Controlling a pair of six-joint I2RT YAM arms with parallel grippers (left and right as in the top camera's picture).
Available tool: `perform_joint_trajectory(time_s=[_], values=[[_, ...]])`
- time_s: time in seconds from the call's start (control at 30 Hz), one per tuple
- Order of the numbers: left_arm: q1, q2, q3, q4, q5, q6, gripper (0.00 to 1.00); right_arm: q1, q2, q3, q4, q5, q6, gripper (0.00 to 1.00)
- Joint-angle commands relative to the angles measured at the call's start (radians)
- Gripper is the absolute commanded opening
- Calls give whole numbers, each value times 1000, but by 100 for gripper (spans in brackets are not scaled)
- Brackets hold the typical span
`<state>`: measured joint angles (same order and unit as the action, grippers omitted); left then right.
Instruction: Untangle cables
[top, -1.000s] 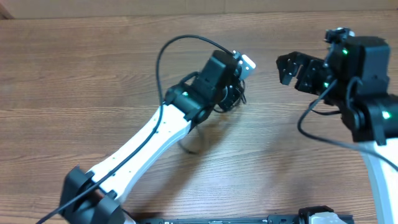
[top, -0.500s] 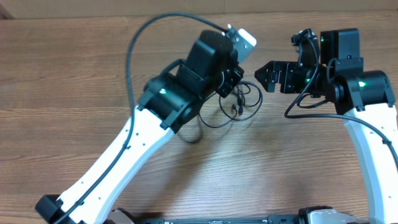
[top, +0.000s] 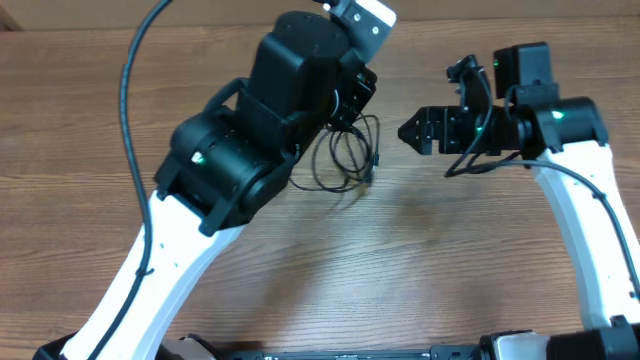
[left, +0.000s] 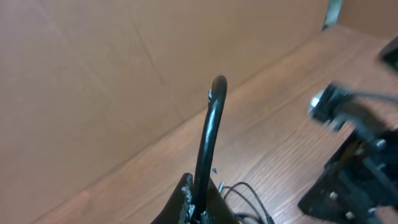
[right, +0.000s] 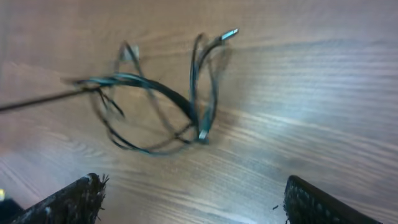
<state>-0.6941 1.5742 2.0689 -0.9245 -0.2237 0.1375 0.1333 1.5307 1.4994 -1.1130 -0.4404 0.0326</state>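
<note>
Risen and swung closer since a second ago, the left gripper (left: 194, 205) is clamped on the cables (top: 345, 150), so the tangle dangles in open loops above the table (top: 90, 90). Just right of the cables, the right gripper (top: 420, 132) faces them, jaws wide, probably to catch a loop.

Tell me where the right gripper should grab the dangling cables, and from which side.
Probably the narrow upright loop nearest the right gripper, just above its lower plug tip. Come in slanting steeply down from the right, where those jaws stand open facing it. The cables hang from the left gripper, so that loop stands apart from the other strands.
</note>
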Motion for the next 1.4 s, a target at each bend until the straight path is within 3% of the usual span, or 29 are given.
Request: perform_joint_trajectory(time_s=[0.0, 0.27, 0.57, 0.6, 0.63, 0.67, 0.7, 0.73, 0.87, 0.93, 1.0, 1.2, 1.37], values=[[-5, -26, 66, -11, -24, 19, 4, 31, 34, -6, 0, -16, -18, 90], [-5, -26, 129, -18, -58, -56, 4, 153, 82, -7, 72, -25, -50, 89], [-3, -26, 154, -67, -214, -97, 4, 256, 196, -7, 140, -37, -50, 61], [1, -26, 154, -70, -215, -97, 4, 265, 211, -7, 143, -37, -50, 57], [4, -26, 154, -71, -217, -97, 4, 274, 227, -7, 147, -39, -50, 46], [12, -26, 154, -71, -217, -97, 4, 282, 241, -7, 155, -47, -50, 22], [19, -26, 154, -71, -217, -101, 4, 287, 251, -7, 161, -62, -50, 13], [28, -26, 154, -71, -216, -104, 4, 291, 261, -7, 169, -84, -50, 12], [64, -26, 154, -77, -211, -121, 4, 295, 273, -7, 195, -122, -49, 13], [79, -26, 155, -82, -203, -127, 4, 295, 273, -7, 200, -128, -49, 23], [92, -26, 154, -89, -201, -128, 4, 295, 273, -7, 203, -139, -49, 45], [100, -26, 155, -93, -193, -153, 4, 304, 273, -7, 258, -162, -50, 49], [98, -26, 155, -127, -190, -252, 4, 326, 273, -7, 377, -168, -50, 52]])
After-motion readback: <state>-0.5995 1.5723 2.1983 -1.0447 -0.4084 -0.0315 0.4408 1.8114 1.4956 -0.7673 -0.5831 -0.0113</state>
